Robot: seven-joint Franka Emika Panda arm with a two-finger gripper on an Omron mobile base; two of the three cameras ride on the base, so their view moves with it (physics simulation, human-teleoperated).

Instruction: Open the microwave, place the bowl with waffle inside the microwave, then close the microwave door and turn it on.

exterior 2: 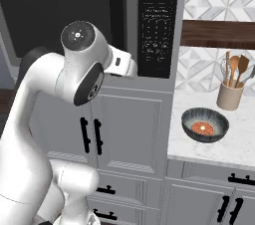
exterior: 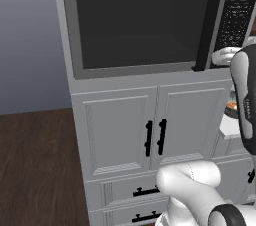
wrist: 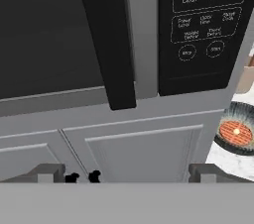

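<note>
The microwave is built in above grey cabinets, and its door with the dark window is shut. The black bar handle runs down the door's right side, next to the button panel. My gripper is open, low in front of the handle's bottom end, with nothing between its fingers. The dark ribbed bowl stands on the counter to the right of the microwave. In it lies the orange-brown waffle with its butter dab. The hand view shows the bowl at its right edge.
Grey cabinet doors with black handles sit under the microwave, and drawers lie below them. A beige holder of wooden utensils stands at the back of the white counter. A dark wood shelf runs above it.
</note>
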